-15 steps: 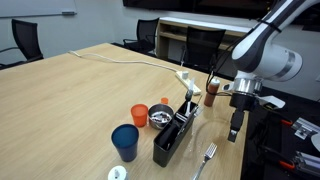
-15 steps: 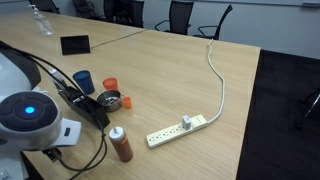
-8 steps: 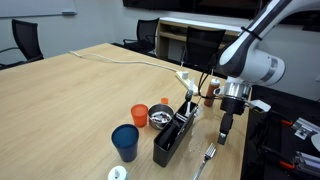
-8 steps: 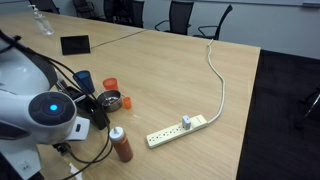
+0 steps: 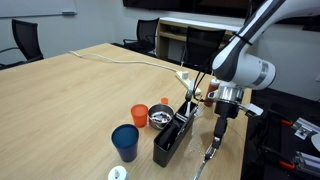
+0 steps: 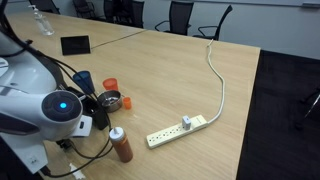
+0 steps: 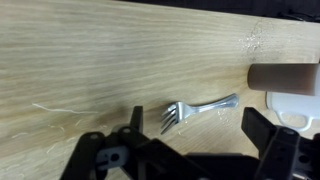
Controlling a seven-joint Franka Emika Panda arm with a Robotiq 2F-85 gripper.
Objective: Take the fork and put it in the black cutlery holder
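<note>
End effector (image 5: 216, 138) lower than before, over fork (image 7: 200, 110) (jaws spread wide, empty); fork unmoved.

A light wooden table (image 7: 100, 50) fills the view, its grain running side to side. A slim silver fork (image 7: 203, 107) lies flat on it, right of center. Its tines point left and its handle angles slightly up to the right. The black gripper (image 7: 194, 125) enters from the bottom edge with its 2 fingers spread wide, and the fork lies between them. At the right edge, a brown cylinder (image 7: 285, 76) sits just above a white object (image 7: 297, 112) that is cut off by the frame.
</note>
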